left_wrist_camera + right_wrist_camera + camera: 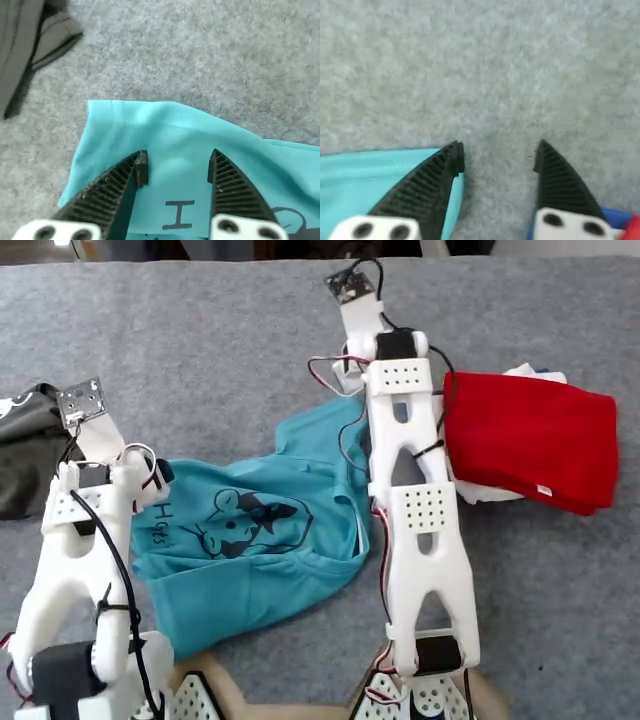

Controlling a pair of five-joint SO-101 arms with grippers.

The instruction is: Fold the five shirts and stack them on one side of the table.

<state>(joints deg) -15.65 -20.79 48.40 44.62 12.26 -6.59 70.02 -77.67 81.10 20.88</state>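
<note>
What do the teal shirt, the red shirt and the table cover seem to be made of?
Teal shirt: thin, matte knit, probably cotton jersey; it lies in soft wrinkles and carries a dark print.
Red shirt: thicker-looking matte fabric, folded into a plump bundle; the fibre is unclear.
Table cover: grey felt or short-pile carpet, judging by its fuzzy, mottled surface.
</note>
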